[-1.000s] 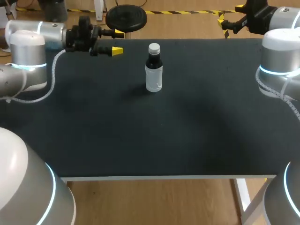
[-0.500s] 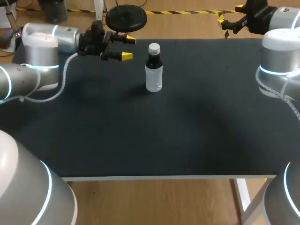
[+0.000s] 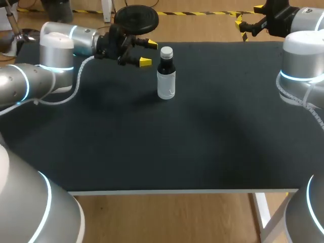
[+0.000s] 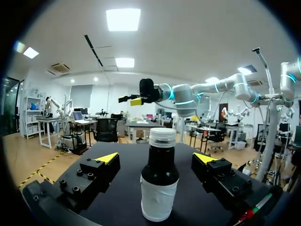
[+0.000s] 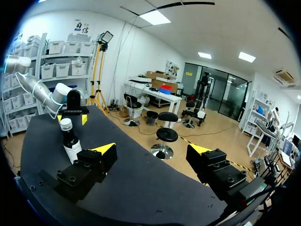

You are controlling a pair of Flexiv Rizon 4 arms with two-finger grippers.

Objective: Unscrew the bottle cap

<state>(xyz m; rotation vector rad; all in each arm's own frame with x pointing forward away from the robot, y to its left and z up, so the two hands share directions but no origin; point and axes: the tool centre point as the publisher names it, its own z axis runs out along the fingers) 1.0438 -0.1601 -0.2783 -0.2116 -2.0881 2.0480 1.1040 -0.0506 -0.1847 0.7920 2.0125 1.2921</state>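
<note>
Left wrist view: the left gripper [image 4: 156, 157] is released, its two yellow-tipped fingers [image 4: 107, 158] spread wide. The bottle [image 4: 159, 190] stands upright on the black table [image 4: 128, 153] just ahead of them, in line with the gap and touched by neither. Its white cap [image 4: 162, 136] sits on a dark neck well above the fingertips. Far beyond the bottle, near the table's opposite side, the right gripper [image 4: 134, 100] hangs released too, with nothing between its fingers and well apart from the bottle.

The black table [image 3: 202, 142] has a pale front edge.
</note>
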